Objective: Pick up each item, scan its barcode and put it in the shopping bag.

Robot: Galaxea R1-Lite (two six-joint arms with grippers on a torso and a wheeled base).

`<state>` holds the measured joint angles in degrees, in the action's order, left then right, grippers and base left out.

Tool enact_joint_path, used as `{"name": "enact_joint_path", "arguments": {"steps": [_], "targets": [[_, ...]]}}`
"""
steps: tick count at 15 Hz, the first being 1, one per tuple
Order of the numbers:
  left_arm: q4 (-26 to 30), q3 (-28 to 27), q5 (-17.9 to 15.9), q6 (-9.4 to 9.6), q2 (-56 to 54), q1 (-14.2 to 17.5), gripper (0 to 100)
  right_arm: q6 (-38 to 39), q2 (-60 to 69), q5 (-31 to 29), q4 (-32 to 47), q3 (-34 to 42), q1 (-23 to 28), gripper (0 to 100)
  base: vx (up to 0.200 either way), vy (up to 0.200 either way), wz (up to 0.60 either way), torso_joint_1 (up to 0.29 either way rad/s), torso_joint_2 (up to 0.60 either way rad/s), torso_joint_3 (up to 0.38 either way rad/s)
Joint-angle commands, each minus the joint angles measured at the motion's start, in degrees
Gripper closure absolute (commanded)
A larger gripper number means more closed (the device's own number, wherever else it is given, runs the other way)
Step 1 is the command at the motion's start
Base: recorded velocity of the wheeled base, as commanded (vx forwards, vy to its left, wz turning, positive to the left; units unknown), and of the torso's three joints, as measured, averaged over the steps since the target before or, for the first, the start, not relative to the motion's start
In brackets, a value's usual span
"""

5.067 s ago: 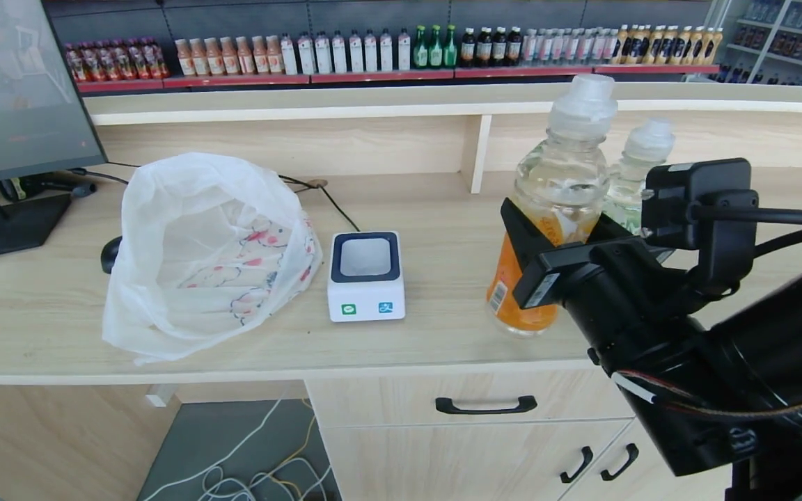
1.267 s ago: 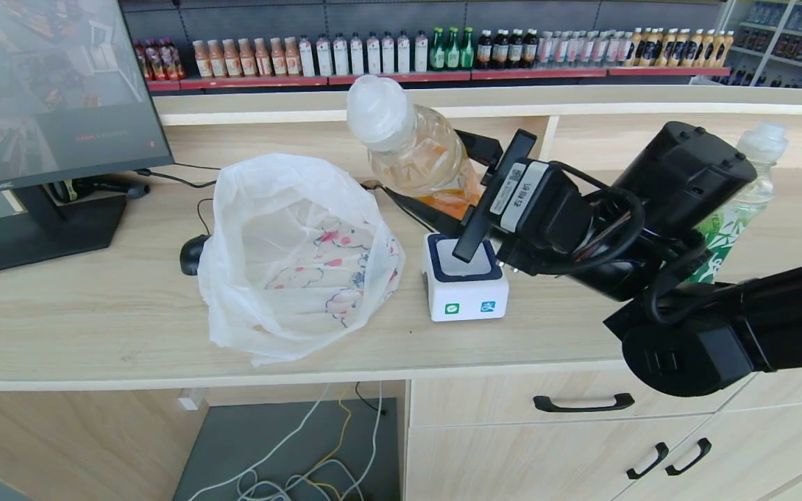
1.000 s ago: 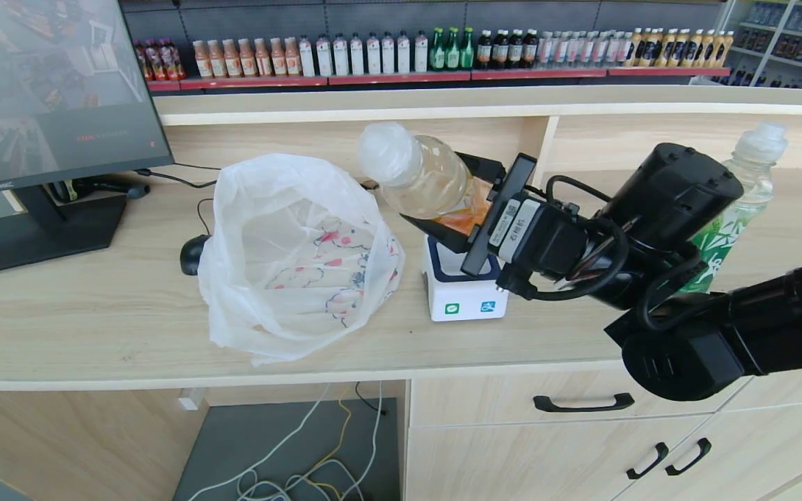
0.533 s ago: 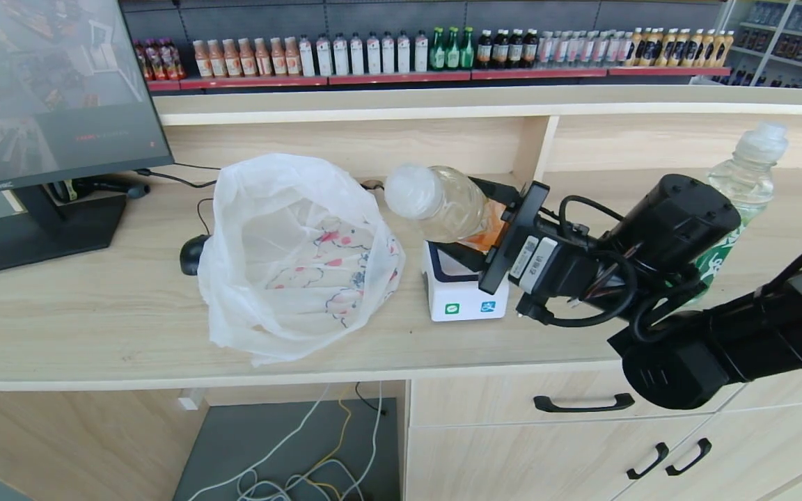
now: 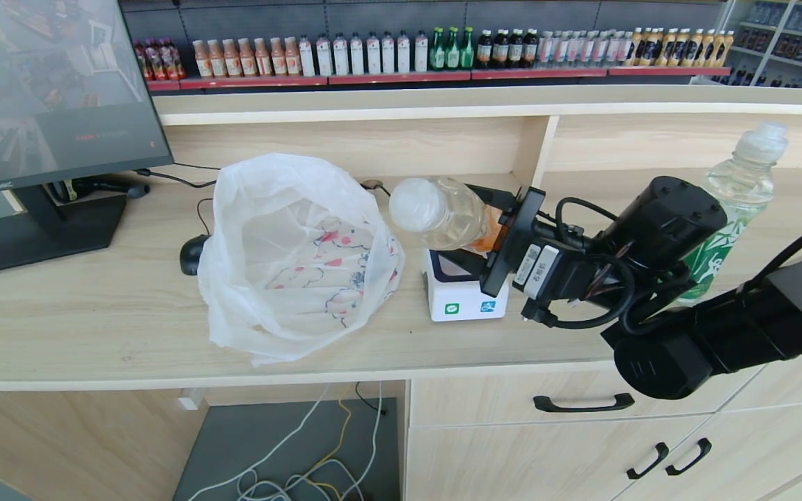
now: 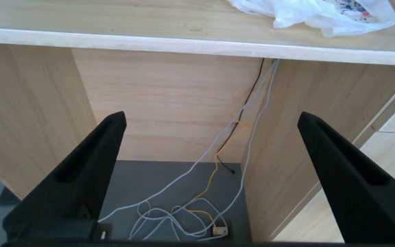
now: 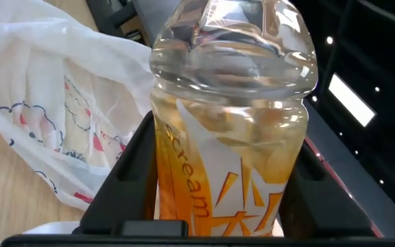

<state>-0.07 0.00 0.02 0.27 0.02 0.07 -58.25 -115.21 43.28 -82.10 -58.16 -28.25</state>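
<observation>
Right wrist view puts my right gripper (image 7: 218, 185) closest: its two black fingers (image 7: 132, 171) are clamped on the orange-labelled bottle (image 7: 232, 103), one on each side of the label. From the head view the right gripper (image 5: 491, 229) holds that bottle (image 5: 443, 212) tipped onto its side, with the white cap pointing away from my wrist. My left gripper (image 6: 211, 120) hangs out past and above the edge of the counter (image 6: 115, 34) with its fingers spread wide and nothing between them; loose cables (image 6: 184, 206) lie on the floor beyond it.

Directly beneath the held bottle sits the white scanner (image 5: 460, 303), its window facing up, and the label is just above it, though I cannot tell whether they touch. Just past the bottle's cap, beside the scanner, the white shopping bag (image 5: 289, 257) stands with its mouth open. Back along my right arm, a green-labelled bottle (image 5: 738, 188) stands upright on the counter. Beyond the bag lie a black mouse (image 5: 192, 254) and a monitor (image 5: 39, 90). Farthest off, a shelf of bottles (image 5: 408, 52) runs along the back wall.
</observation>
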Motion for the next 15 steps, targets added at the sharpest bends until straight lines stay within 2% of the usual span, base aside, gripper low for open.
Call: {"name": "enact_joint_path", "arguments": {"steps": [1, 4, 15], "targets": [[-0.01, 0.00, -0.02, 0.00, -0.02, 0.01, 0, -0.02, -1.15, 0.58, -0.07, -0.37, -0.14, 100, 0.000, 0.000, 0.00, 0.000, 0.00, 0.000], [-0.01, 0.00, 0.06, 0.00, -0.02, 0.01, 0, -0.38, -1.59, 2.43, -0.07, -0.37, -0.06, 100, 0.000, 0.000, 0.00, 0.000, 0.00, 0.000], [-0.01, 0.00, 0.06, 0.00, -0.02, 0.01, 0, -0.55, -1.68, 2.87, 0.01, -0.20, -0.14, 100, 0.000, 0.000, 0.00, 0.000, 0.00, 0.000]]}}
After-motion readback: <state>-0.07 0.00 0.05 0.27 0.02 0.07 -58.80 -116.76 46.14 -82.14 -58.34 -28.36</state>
